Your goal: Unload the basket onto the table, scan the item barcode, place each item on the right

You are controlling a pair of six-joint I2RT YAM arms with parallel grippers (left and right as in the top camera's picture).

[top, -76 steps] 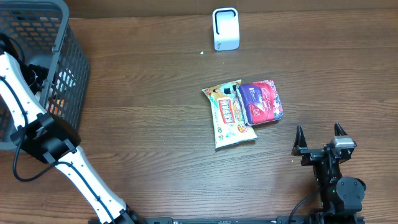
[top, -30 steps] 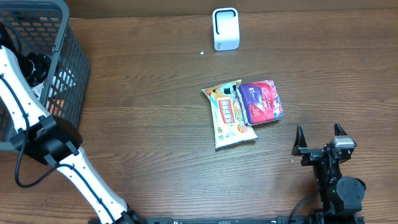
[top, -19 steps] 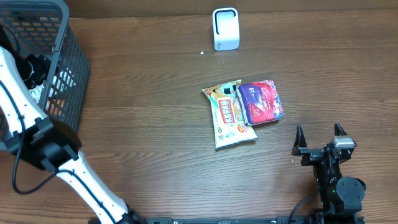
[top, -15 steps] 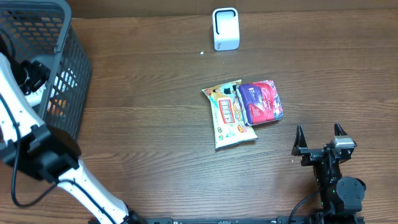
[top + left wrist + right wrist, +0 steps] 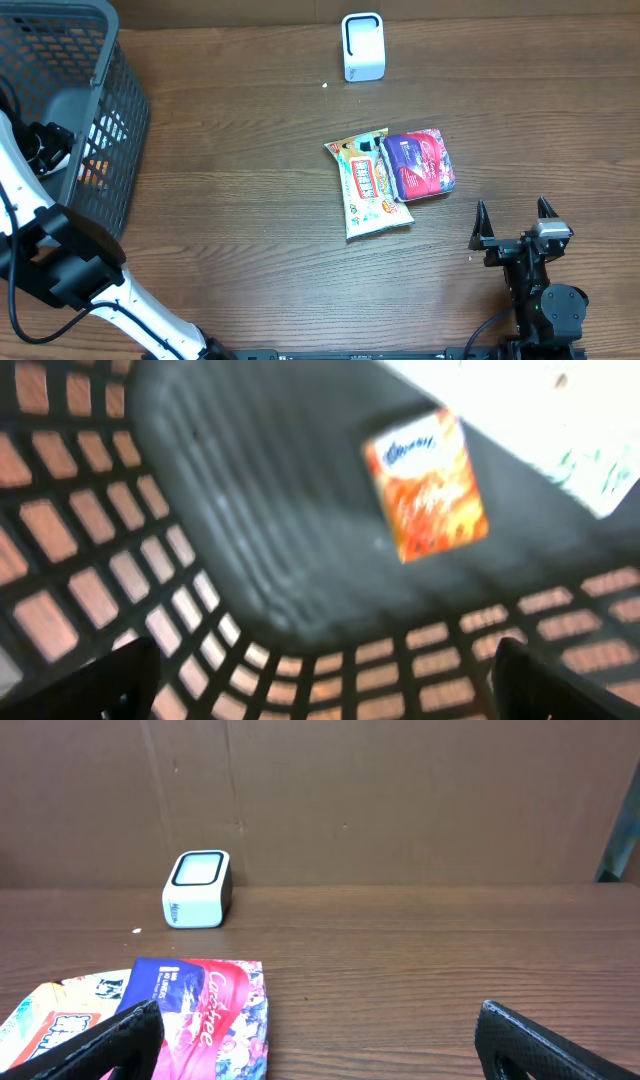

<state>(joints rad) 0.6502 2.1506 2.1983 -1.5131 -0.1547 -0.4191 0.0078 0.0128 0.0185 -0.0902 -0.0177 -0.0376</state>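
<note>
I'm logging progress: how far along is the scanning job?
Looks done: an orange packet lies in the basket. In hand: nothing; the left gripper hangs open above it, the right gripper rests open. Left: the yellow pack and purple pack, overlapping, apart from the scanner.

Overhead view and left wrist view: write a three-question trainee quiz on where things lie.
1. True or false: the purple packet lies partly on the yellow packet.
2. The white scanner stands: A on the yellow packet; B apart from both packets; C under the purple packet.
3. What holds the orange packet?
Key: 1 true; 2 B; 3 the basket.
</note>
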